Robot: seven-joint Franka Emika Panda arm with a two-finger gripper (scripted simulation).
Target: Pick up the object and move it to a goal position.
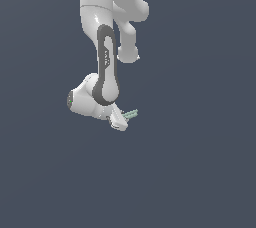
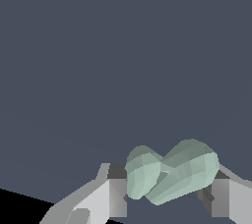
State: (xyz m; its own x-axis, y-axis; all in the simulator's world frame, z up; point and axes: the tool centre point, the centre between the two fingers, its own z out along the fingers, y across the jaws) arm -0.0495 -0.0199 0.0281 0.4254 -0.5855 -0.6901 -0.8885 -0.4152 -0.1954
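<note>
The claw hangs in open blue-grey space — nothing stands near it on the exterior view's left, right or below. The only bulk close by is the arm itself, rising straight above the claw and filling that side. The gap between the fingers is taken up by the bar, which sits crosswise and pokes out toward the exterior view's right. In the wrist view the space beyond the fingertips is a plain, unbroken field — no obstacle shows there, apart from a black wedge at one corner whose nature cannot be told
</note>
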